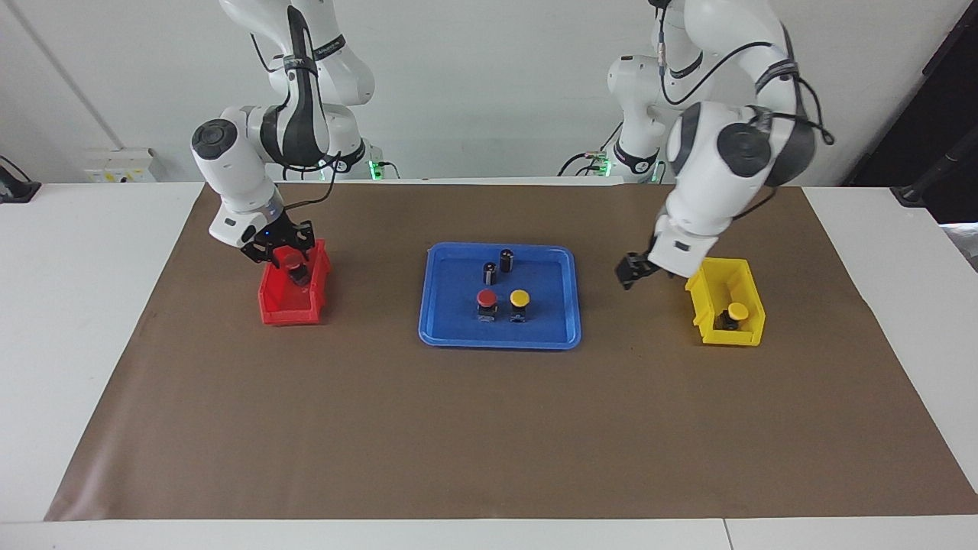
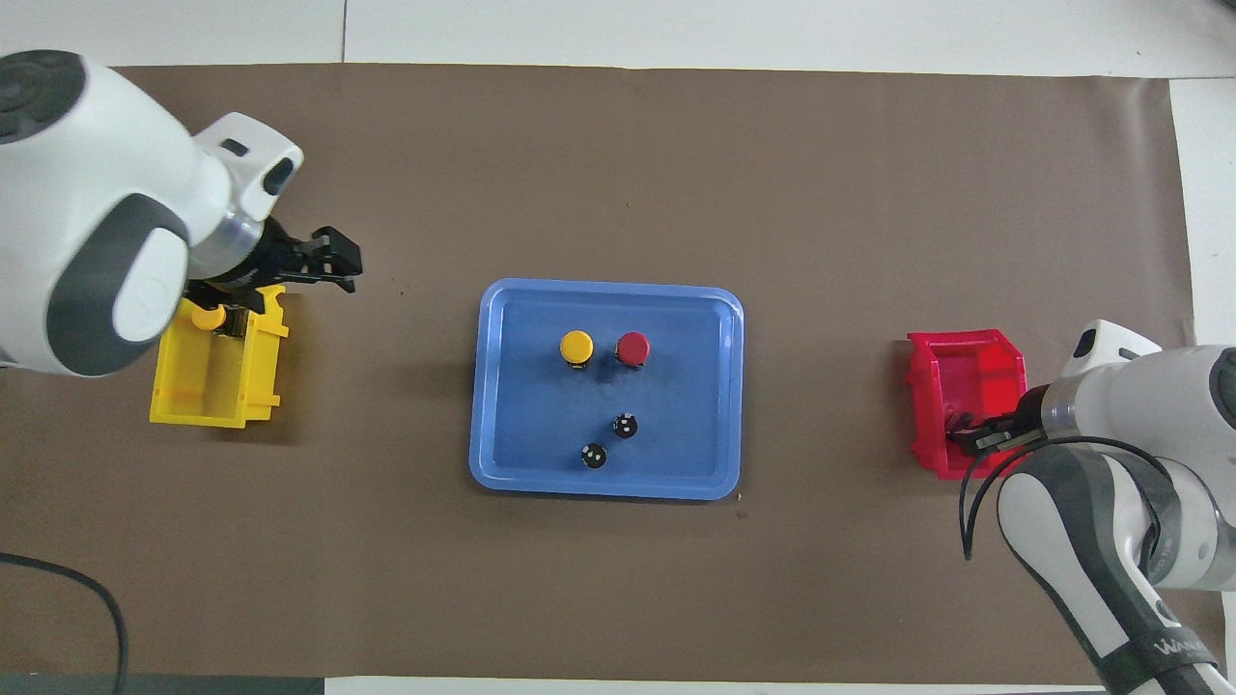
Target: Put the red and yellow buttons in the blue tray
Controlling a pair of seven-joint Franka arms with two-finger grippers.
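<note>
A: What carries the parts?

B: We see a white table point(image 1: 92, 321), with a brown mat point(image 1: 489, 428) spread over most of its top.

A: What lies directly on the mat?

B: We count three containers in one row. The blue tray point(image 1: 439, 305) sits at the middle. The red bin point(image 1: 294, 315) sits toward the right arm's end, the yellow bin point(image 1: 707, 294) toward the left arm's end. Each bin stands well apart from the tray.
</note>
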